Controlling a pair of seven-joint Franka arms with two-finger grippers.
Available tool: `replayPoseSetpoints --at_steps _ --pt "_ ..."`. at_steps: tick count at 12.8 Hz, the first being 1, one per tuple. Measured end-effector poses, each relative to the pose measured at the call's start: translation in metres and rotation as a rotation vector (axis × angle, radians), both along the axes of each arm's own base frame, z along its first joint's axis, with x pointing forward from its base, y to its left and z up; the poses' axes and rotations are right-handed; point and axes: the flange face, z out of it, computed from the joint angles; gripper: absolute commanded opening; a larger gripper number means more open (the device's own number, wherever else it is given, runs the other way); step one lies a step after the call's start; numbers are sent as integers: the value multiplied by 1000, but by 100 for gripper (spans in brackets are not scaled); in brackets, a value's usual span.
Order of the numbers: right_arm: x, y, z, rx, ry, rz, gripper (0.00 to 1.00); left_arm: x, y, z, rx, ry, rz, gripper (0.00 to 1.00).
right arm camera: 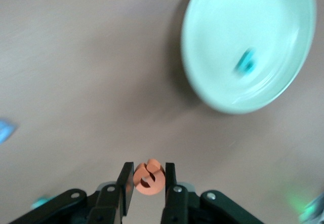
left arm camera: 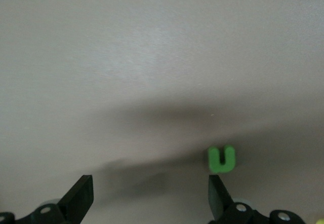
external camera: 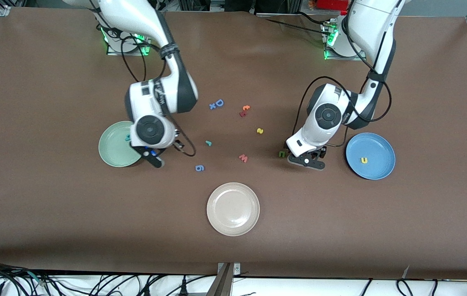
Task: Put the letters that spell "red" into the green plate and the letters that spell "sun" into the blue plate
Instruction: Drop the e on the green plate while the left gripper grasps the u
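right fingers [right arm camera: 148, 179] pinch orange e [right arm camera: 149, 177]; green plate [right arm camera: 273, 11] holds seemingly teal d [right arm camera: 246, 62].

A beige-white plate [external camera: 233, 209] sits on the brown table [external camera: 52, 213], nearer to the front camera than everything else on it and about midway between the two ends. Farther from that camera, a blue capital "D" [external camera: 219, 102] lies touching a small blue "x" [external camera: 212, 106], and toward the left arm's end from them an orange letter [external camera: 246, 108] lies against a red one [external camera: 242, 114]. A pinkish-red "w" [external camera: 243, 158] and a blue "g"-like letter [external camera: 200, 167] lie apart from each other, between that group and the beige-white plate.
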Motion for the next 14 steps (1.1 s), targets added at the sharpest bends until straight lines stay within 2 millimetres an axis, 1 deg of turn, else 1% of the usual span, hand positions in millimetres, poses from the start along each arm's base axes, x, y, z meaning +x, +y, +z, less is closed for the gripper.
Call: replayPoseSetpoints --at_steps 2,3,4,6,7,8,9,10,11,12,13,14 --pt "2 -64 -15 3 59 65 12 -8 -16 -18 0 -9 19 99" --pt "0 -91 -20 10 83 93 15 -9 -22 -21 -2 -14 27 99" --pt "-2 -116 -26 22 101 115 16 -8 -25 -22 -3 -16 35 99" --pt "-3 -161 -39 49 123 124 16 -6 -28 -20 -6 -23 43 97" --pt "-3 -184 -45 77 130 128 19 -6 -30 -20 -7 -24 44 94" --pt "-3 -204 -53 106 136 129 20 -6 -32 -22 -7 -23 49 94" --pt "-4 -220 -62 131 141 125 28 -7 -33 -24 -5 -19 49 94" --pt "-6 -230 -73 152 146 121 46 -9 -34 -28 -2 -14 47 94" --pt "-7 -234 -84 160 151 112 69 -10 -34 -32 1 -9 45 94" --pt "-8 -233 -91 158 159 109 84 -12 -35 -34 3 -6 43 86" --pt "-9 -231 -96 156 166 111 86 -12 -36 -36 4 -5 42 76" --pt "-10 -226 -97 156 171 109 87 -12 -38 -35 3 -6 40 63"
